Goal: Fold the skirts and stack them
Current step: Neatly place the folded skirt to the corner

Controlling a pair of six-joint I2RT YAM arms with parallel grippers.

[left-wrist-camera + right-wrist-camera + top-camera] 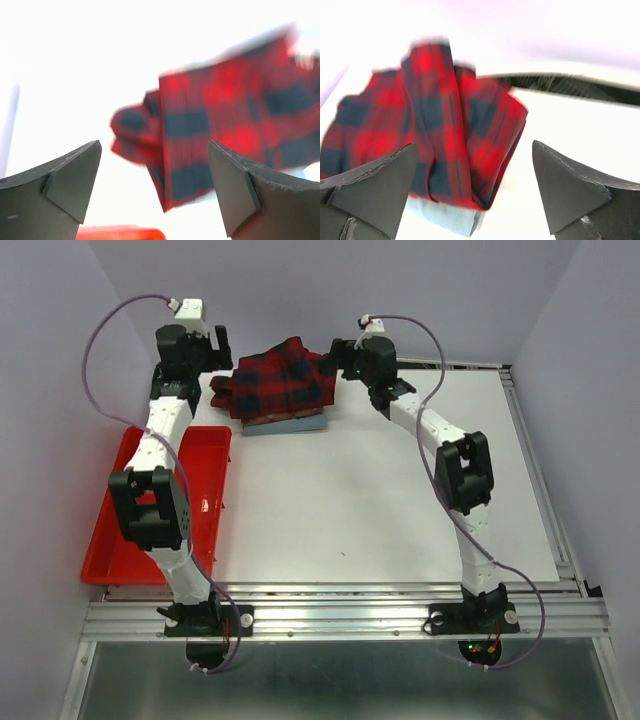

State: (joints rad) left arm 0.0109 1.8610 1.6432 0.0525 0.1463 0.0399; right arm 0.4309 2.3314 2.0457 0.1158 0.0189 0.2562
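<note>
The red and navy plaid skirt (pixel 280 380) lies rumpled on top of a light blue skirt (pixel 290 426) at the far side of the table (pixel 400 500). The left fingers (pixel 70 180) stand wide apart just left of the pile, gripping nothing. The right fingers (pixel 570 185) stand wide apart just right of it, also empty. Both arms reach far forward, wrists angled toward the pile.

Legible markings: none. No text, label, brand, number or sign can be read in any view.
</note>
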